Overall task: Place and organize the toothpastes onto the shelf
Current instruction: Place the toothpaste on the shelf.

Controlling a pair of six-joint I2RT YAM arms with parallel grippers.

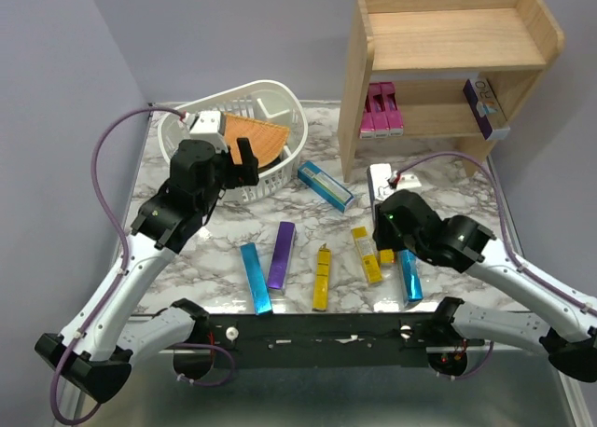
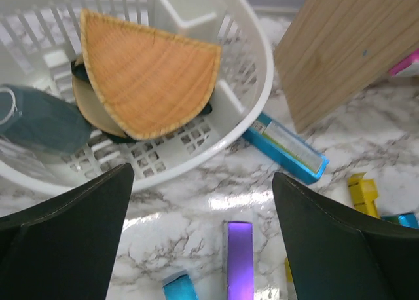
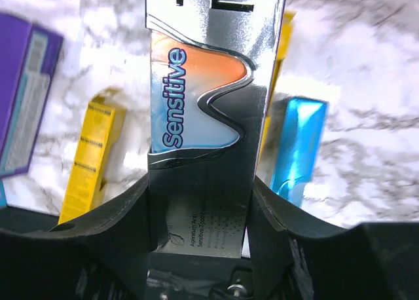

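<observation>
The glossy silver rectangular toothpaste carton [image 3: 203, 116] bears the word "Sensitive" in blue; its smaller print is unreadable.

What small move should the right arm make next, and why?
Probably carry the already lifted silver carton on to the shelf. The right gripper clamps it on both sides, so the grasp looks made. A yellow carton and a blue carton lie on the table well below it.
</observation>
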